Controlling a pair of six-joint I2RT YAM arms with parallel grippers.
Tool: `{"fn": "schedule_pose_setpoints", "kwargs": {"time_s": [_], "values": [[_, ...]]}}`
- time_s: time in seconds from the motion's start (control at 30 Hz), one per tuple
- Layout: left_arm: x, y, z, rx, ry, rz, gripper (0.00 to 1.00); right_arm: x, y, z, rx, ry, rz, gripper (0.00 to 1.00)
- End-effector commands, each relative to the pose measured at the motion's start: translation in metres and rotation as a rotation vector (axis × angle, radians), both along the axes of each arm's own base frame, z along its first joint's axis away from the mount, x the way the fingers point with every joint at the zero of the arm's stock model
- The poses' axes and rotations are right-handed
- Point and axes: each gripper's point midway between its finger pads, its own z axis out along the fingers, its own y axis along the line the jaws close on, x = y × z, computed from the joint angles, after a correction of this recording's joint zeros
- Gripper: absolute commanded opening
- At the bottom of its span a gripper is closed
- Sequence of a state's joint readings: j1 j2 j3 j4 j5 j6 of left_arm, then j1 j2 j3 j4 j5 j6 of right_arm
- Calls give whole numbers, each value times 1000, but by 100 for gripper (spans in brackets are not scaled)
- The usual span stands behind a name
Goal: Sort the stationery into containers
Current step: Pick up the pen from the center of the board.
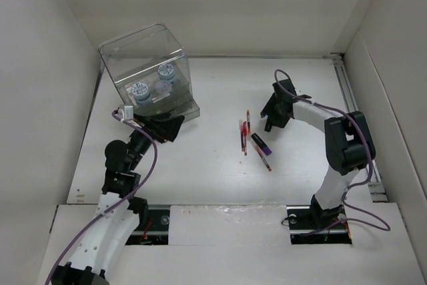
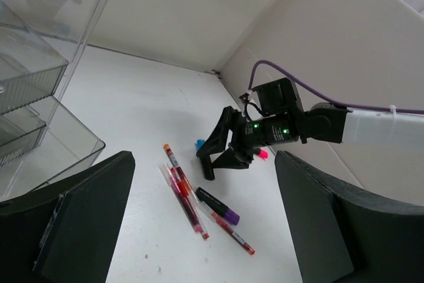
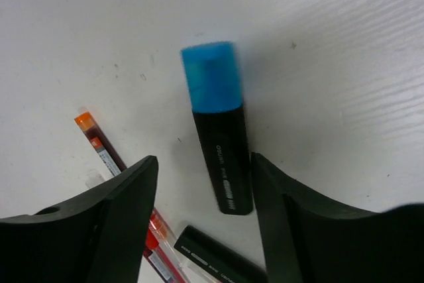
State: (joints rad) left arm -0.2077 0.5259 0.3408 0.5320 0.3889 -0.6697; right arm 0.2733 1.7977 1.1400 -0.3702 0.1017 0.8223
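Several thin red pens (image 1: 243, 135) lie mid-table beside a short dark marker with a purple end (image 1: 261, 143); both also show in the left wrist view, the pens (image 2: 182, 193) and the marker (image 2: 219, 206). My right gripper (image 1: 270, 123) is open and low over a dark marker with a blue cap (image 3: 218, 144), which lies on the table between its fingers (image 3: 112, 223), not gripped. My left gripper (image 1: 170, 128) is open and empty in front of the clear organiser box (image 1: 113, 55). Two blue-and-white rolls (image 1: 141, 90) sit inside the box.
The organiser's shallow front drawers (image 2: 30, 84) stand open at the left of the left wrist view. A small pink-tipped item (image 2: 263, 154) shows by the right gripper (image 2: 222, 157). White walls enclose the table on three sides.
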Motion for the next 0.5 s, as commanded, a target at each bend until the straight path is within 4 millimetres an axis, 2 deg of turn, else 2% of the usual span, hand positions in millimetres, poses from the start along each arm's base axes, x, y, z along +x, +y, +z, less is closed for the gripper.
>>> {"fn": "schedule_pose_setpoints", "kwargs": {"time_s": [0.0,0.1,0.2,0.23,0.3,0.37,0.4,0.47], "values": [[-6,0,30,-4,-92,-1,84,0,2,1,-48,11,21,62],[-6,0,30,-4,-92,-1,84,-1,6,0,-50,19,30,51],[-5,0,28,-2,-82,-1,84,5,6,3,-61,11,33,56],[-5,0,28,-2,-82,-1,84,-1,8,-4,-69,38,43,59],[-7,1,30,-4,-91,-1,84,5,9,1,-104,31,37,60],[-7,1,30,-4,-91,-1,84,6,9,-3,-132,43,36,56],[-8,-1,30,-7,-90,-3,84,10,9,3,-137,32,31,54],[-10,0,35,-8,-98,-3,84,11,9,-5,-146,58,33,51]]}}
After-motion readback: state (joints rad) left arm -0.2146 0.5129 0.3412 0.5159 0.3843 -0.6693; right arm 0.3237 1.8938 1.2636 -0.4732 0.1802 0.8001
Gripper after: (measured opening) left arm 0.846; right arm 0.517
